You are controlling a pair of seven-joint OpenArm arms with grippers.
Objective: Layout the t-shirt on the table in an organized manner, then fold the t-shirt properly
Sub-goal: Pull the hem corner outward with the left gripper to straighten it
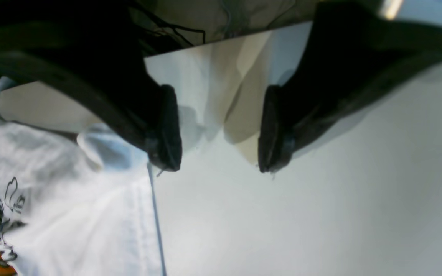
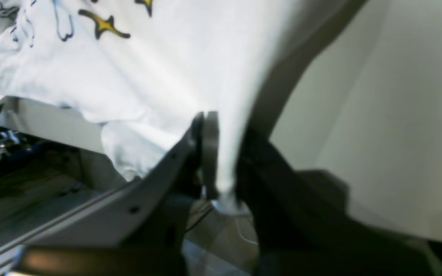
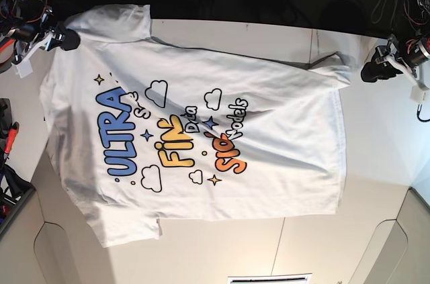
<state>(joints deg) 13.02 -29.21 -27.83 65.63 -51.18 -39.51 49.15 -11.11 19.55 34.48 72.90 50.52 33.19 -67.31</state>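
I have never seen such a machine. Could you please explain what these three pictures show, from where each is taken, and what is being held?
It is a robot with two arms working at a table. One picture looks down from above; the other two come from small cameras on each wrist. A white t-shirt lies spread out, print up, though one sleeve corner is lifted. The right claw, at the left of the overhead picture, is closed on that bunch of shirt cloth. The left claw is open and holds nothing; only bare table shows between its fingers, with the shirt beside it.
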